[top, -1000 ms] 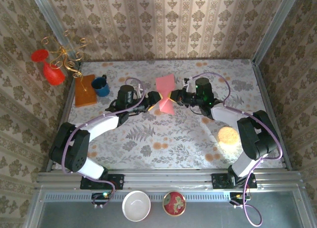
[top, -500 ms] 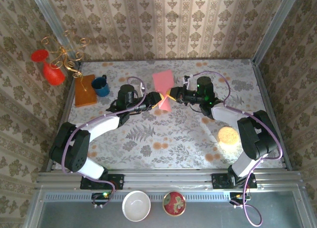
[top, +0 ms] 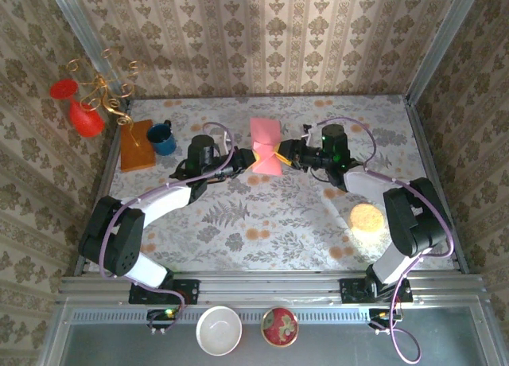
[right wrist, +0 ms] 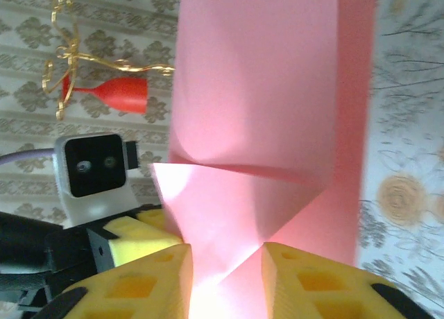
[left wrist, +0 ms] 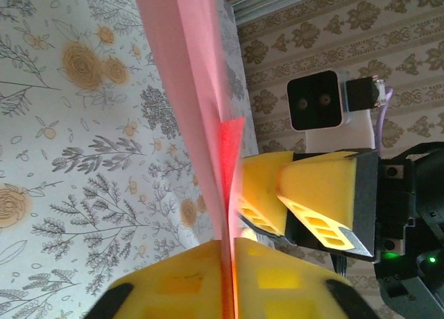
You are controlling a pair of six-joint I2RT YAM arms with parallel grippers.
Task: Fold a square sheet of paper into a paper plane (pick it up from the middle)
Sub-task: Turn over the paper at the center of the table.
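On the overhead camera, the sheet of paper is up off the desk, toward the far middle. It stands between the left end effector and the right end effector. My worry is that the sheet seems to hang from a single pinch. If so, any quick move could make it swing, slip out or let the crease spring open.

On the left wrist camera, the left pads are pressed together on the sheet's lower edge with no gap between them. That side has the grip. The right end effector's yellow pads sit just beside the sheet on its right.

On the right wrist camera, the right pads stand partway apart, and the creased sheet runs up through the gap. I judge they clamp nothing. A pad could snag the loose paper if this arm moves sideways, and that would drag the fold crooked.
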